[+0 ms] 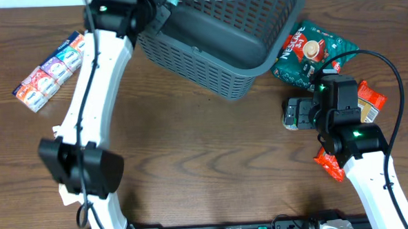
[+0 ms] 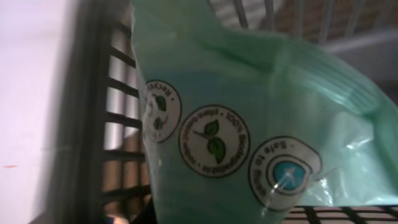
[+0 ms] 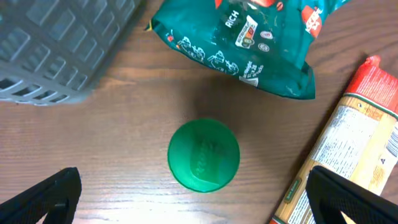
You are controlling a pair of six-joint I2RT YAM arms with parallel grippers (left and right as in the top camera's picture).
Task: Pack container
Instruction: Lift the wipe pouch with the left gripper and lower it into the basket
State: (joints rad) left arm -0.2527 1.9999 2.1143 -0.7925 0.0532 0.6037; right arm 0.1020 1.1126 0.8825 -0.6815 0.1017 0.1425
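The dark grey slotted container (image 1: 209, 66) stands at the table's far middle. It also shows in the left wrist view (image 2: 115, 124) and the right wrist view (image 3: 56, 43). My left gripper (image 1: 159, 4) is at the container's far left corner, over the rim. It is shut on a pale green plastic packet (image 2: 249, 112) with round printed seals; its fingers are hidden by the packet. My right gripper (image 3: 199, 193) is open, well above the table, with a round green lid (image 3: 203, 154) between and just ahead of its fingers. In the overhead view it (image 1: 294, 114) is right of the container.
A green Nescafe bag (image 1: 311, 51) lies against the container's right end, also seen from the right wrist (image 3: 249, 37). A red and tan packet (image 3: 354, 143) lies right of the lid. A row of small colourful packets (image 1: 50, 69) lies at the far left.
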